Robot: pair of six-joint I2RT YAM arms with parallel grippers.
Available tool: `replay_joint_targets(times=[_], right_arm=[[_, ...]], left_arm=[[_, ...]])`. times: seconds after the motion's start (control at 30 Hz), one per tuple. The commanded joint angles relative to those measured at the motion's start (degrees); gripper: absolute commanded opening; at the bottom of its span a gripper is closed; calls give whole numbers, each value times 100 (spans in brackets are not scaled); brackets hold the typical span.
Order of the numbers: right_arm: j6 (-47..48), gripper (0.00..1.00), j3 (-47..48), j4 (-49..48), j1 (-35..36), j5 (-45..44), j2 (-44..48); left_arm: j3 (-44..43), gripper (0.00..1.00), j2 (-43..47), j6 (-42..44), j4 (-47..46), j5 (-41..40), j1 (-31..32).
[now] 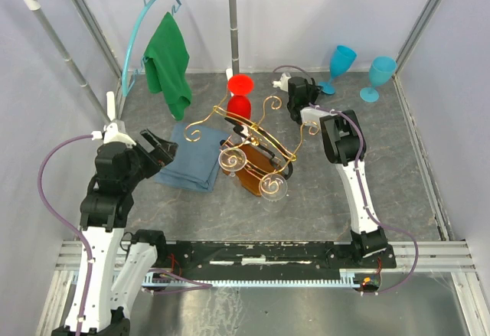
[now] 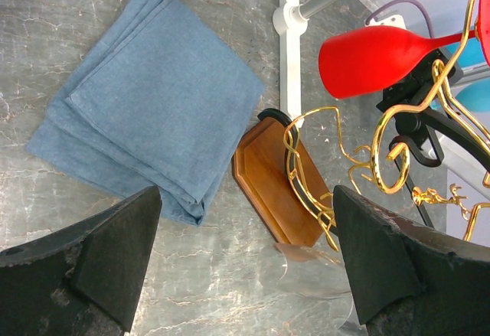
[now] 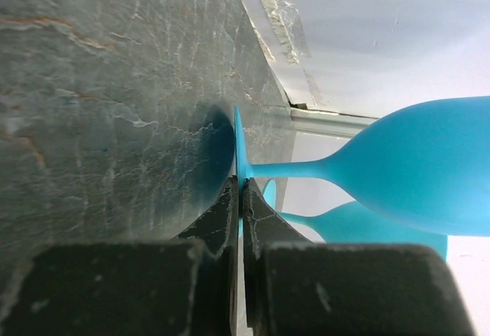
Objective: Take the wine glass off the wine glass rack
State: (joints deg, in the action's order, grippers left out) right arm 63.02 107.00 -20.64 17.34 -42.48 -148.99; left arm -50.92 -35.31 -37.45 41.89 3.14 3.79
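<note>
1. The right gripper [image 3: 241, 217] is pressed together, apparently on the thin foot rim of a turquoise wine glass [image 3: 413, 175]. This glass stands upright near the far right corner, beside a second turquoise wine glass [image 1: 379, 76].
2. The left gripper [image 2: 246, 194] is spread wide and holds nothing. It hangs at the left side of a folded blue cloth [image 2: 153, 106], nearer the left edge than the wine glass rack [image 2: 268, 175] at the desk's middle.
3. A red wine glass [image 2: 367, 57] is hung on the rack's far side and two clear wine glasses [image 1: 232, 158] on its near side, apparently foot up and bowl down.
4. These glasses are judged light, stiff and slippery, and the clear ones fragile. The stem just below the foot is judged the best hold, with the glass slid out along the wires.
5. Nothing can be held in the inverted bowls. Nothing is seen inside the turquoise bowls.
</note>
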Motion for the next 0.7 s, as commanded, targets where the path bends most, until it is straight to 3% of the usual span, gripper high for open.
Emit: replay_joint_targets(times=[0.0,0.1,0.2,0.33,0.67], right_arm=[[-254,1,-155,-40,87,-10,-108],[-285,3,-245,31,125,-30,-104],[-300,16,-345,85,149,24,-79],[-389,16,-421,285,195,80,-26],[-699,32,-568,808,303,100,167]], left_arm=[[-227,99,101,273,37,34,3],[-201,99,126,274,32,53,7],[-178,99,157,269,47,72,15],[-136,99,195,258,56,80,12],[-64,99,285,248,65,152,15]])
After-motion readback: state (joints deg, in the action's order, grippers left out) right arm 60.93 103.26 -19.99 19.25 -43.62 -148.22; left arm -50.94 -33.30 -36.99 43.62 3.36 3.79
